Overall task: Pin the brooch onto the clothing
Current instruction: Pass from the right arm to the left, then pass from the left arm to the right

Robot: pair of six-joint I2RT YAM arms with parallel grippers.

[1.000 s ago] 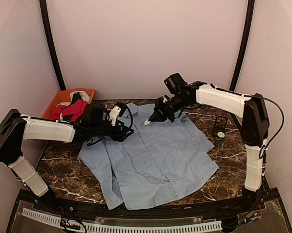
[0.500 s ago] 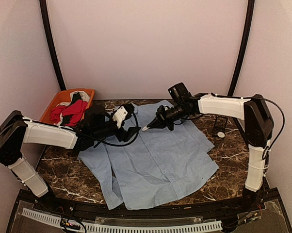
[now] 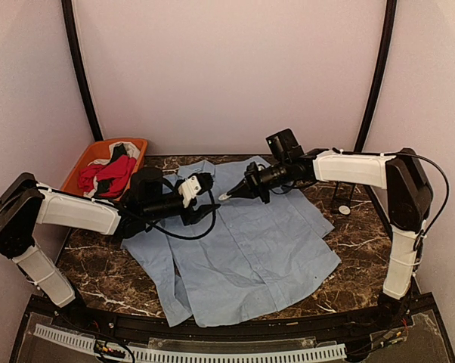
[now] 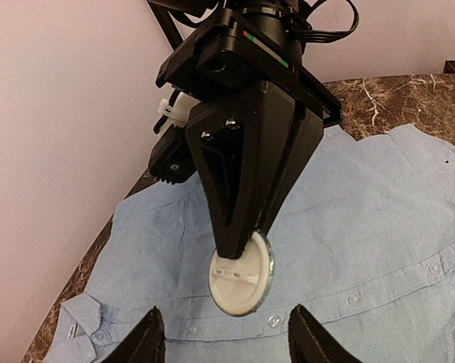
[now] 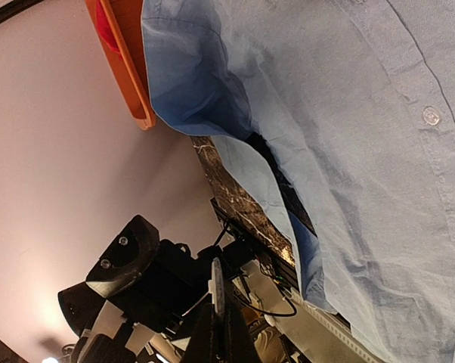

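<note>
The clothing, a light blue button-up shirt (image 3: 246, 242), lies spread flat on the marble table. My right gripper (image 3: 230, 194) is shut on the brooch (image 3: 223, 197), a round white disc held well above the shirt's upper chest. In the left wrist view the brooch (image 4: 242, 274) shows its white back with the pin bar, pinched at its top by the right gripper's black fingers (image 4: 246, 189). My left gripper (image 4: 229, 340) is open; its two fingertips stand apart just below the brooch, touching nothing. In the right wrist view the brooch (image 5: 217, 281) is edge-on between the shut fingers.
An orange bin (image 3: 140, 144) at the back left holds red, black and white garments. A small black stand and a white disc (image 3: 344, 209) sit at the right on the table (image 3: 356, 253). The shirt's button placket (image 4: 348, 299) runs under the brooch.
My right gripper has shifted a little with the brooch, no closer to the shirt. My left arm has reached right, bringing its gripper up to the brooch.
</note>
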